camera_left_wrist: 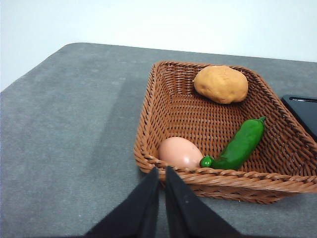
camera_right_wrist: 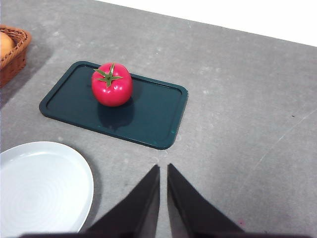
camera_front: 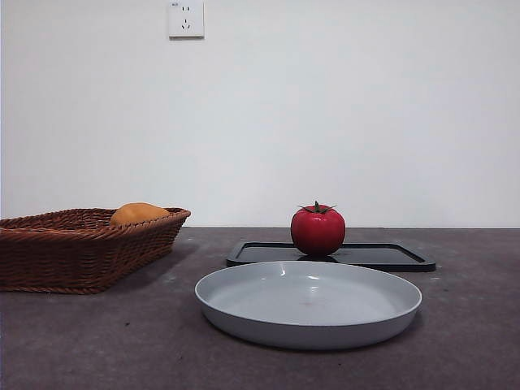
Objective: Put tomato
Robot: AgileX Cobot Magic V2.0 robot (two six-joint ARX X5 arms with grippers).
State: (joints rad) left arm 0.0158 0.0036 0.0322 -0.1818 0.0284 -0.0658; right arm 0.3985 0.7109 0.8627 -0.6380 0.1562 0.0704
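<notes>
The glossy red tomato (camera_front: 318, 231) with a green stem sits on a dark flat tray (camera_front: 382, 257), behind a grey round plate (camera_front: 309, 302). In the right wrist view the tomato (camera_right_wrist: 112, 85) rests on the tray (camera_right_wrist: 148, 111) toward its end nearer the basket, and the plate (camera_right_wrist: 42, 186) lies beside the tray. My right gripper (camera_right_wrist: 163, 171) is shut and empty, held above the bare table, apart from the tray. My left gripper (camera_left_wrist: 162, 173) is shut and empty, above the bare table, short of the wicker basket's (camera_left_wrist: 148, 126) near rim. Neither gripper shows in the front view.
The wicker basket (camera_front: 77, 244) stands at the left and holds a tan rounded item (camera_left_wrist: 221, 84), a green pepper (camera_left_wrist: 237, 145) and a pale egg-shaped item (camera_left_wrist: 180, 152). A wall socket (camera_front: 185, 18) is on the white wall behind the table.
</notes>
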